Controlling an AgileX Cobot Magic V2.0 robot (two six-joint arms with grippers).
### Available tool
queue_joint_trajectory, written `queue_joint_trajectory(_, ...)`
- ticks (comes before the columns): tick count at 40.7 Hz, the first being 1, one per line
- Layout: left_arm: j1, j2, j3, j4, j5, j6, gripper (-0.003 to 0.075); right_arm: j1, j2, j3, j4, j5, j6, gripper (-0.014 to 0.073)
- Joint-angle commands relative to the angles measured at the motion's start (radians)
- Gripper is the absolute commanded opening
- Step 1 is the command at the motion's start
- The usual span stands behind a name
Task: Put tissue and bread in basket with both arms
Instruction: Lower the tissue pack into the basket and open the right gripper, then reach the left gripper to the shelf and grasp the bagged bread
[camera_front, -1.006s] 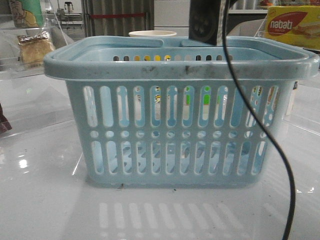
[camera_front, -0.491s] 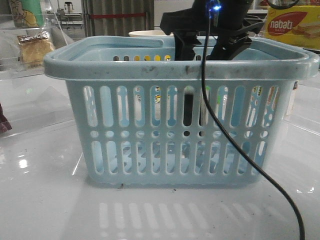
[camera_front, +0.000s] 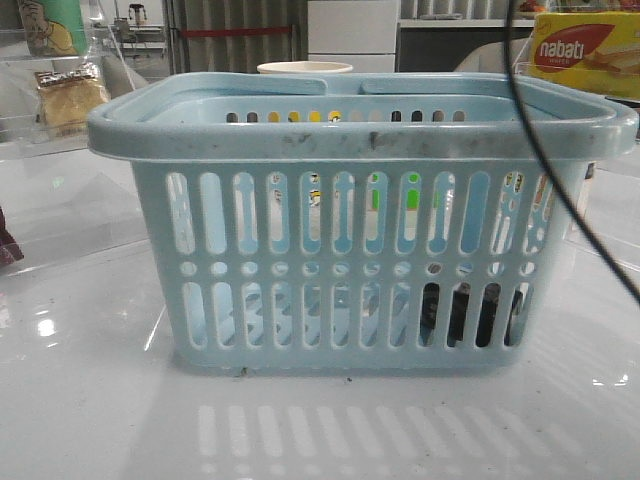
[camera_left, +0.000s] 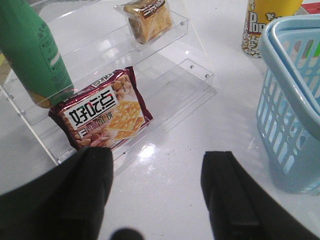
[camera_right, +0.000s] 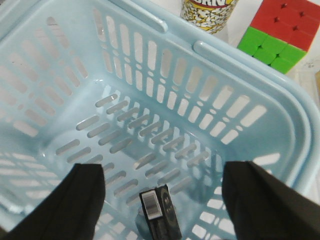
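Note:
The pale blue basket (camera_front: 360, 140) stands in the middle of the table. The dark tissue pack (camera_right: 161, 214) lies on the basket floor; in the front view it shows through the lower right slots (camera_front: 465, 315). My right gripper (camera_right: 165, 197) is open and empty, above the basket, straight over the pack and apart from it. The bread (camera_left: 147, 20) in clear wrap lies on the upper step of a clear acrylic shelf, at the far left in the front view (camera_front: 70, 98). My left gripper (camera_left: 157, 195) is open and empty over the bare table, short of the shelf.
A red-brown cracker packet (camera_left: 102, 115) and a green bottle (camera_left: 32, 50) sit on the shelf's lower steps. A popcorn can (camera_left: 265, 25) and a colour cube (camera_right: 280, 35) stand behind the basket. A nabati box (camera_front: 585, 50) is at the back right. A black cable (camera_front: 570, 210) hangs at the right.
The right gripper came down into the basket with the dark pack, let it go and rose out of the front view. The pack now lies on the basket floor.

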Motion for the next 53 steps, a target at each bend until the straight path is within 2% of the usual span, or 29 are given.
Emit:
queue_joint_trajectory(1, -0.005, 0.009, -0.027, -0.012, -0.081, -0.003, 0.0454, 0.001, -0.140, 0.047, -0.035, -0.056, -0.016, 0.0592)
queue_joint_trajectory(11, -0.005, 0.009, -0.027, -0.012, -0.087, -0.003, 0.0454, 0.001, -0.430, 0.249, -0.057, -0.050, -0.016, 0.0592)
queue_joint_trajectory(20, -0.005, 0.012, -0.027, -0.012, -0.108, -0.003, 0.0455, 0.001, -0.599, 0.393, -0.057, -0.034, -0.016, 0.0592)
queue_joint_trajectory(24, -0.005, 0.032, -0.027, -0.012, -0.131, -0.003, 0.0485, 0.000, -0.638, 0.426, -0.057, -0.033, -0.016, 0.0592)
queue_joint_trajectory(29, -0.005, 0.091, -0.027, -0.017, -0.155, -0.003, 0.0584, 0.000, -0.645, 0.427, -0.057, -0.029, -0.016, 0.0592)
queue_joint_trajectory(32, -0.005, 0.143, -0.029, -0.034, -0.183, -0.003, 0.0613, 0.000, -0.645, 0.427, -0.057, -0.029, -0.016, 0.0592)
queue_joint_trajectory(41, -0.005, 0.353, -0.109, -0.054, -0.286, -0.003, 0.0613, 0.000, -0.645, 0.427, -0.057, -0.029, -0.016, 0.0592)
queue_joint_trajectory(53, -0.005, 0.738, -0.312, -0.054, -0.462, -0.003, 0.0613, 0.000, -0.645, 0.427, -0.057, -0.027, -0.016, 0.0592)
